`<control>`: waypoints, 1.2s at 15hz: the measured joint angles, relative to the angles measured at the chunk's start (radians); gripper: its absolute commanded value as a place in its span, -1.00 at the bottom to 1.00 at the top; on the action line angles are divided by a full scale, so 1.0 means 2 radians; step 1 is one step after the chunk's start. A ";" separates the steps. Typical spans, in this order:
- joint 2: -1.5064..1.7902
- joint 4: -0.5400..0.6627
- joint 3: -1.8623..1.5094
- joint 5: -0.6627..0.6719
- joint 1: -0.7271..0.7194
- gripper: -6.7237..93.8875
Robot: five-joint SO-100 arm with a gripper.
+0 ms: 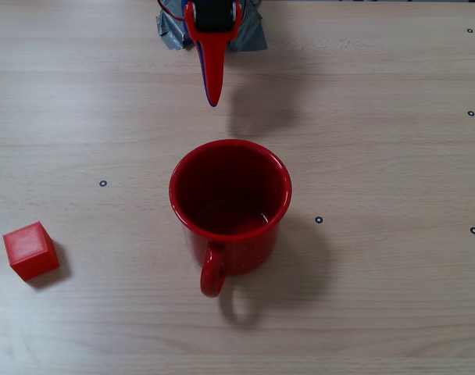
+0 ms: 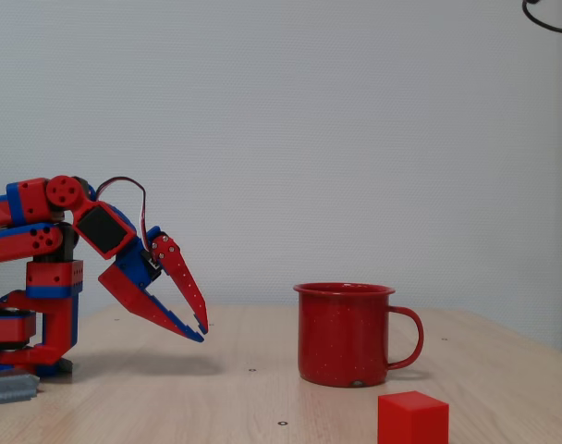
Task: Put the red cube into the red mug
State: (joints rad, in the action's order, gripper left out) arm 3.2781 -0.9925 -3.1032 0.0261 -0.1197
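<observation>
Right now, gripper: my gripper hangs low over the surface near my base, fingers parted a little at the tips, holding nothing.
Cube position: the red cube sits on the surface at the lower left of the overhead fixed view, well apart from me and off to one side of the mug.
Mug position: the red mug stands upright mid-surface, mouth up, handle pointing away from my base; it looks empty, though the glossy bottom is hard to read.
Risk, the reach: the mug sits close to my straight line outward, so a careless swing toward the cube could clip its rim or tip it.
Risk, the grasp: the cube lies turned at an angle to me; closing on its corners could squirt it away.
Risk, the drop: letting go off-centre could bounce it off the rim.
Count: one cube, one mug, one gripper.
Also there: small dark ring marks dotted on the surface, five that I count from above.
</observation>
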 measured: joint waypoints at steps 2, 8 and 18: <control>0.000 0.000 -0.003 0.001 0.000 -0.87; 0.000 0.000 -0.003 0.001 0.000 -0.87; -0.136 -0.039 0.125 0.001 0.001 -0.87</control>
State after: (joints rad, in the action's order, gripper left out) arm 3.0066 -1.0707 -2.8532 0.0276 -0.1181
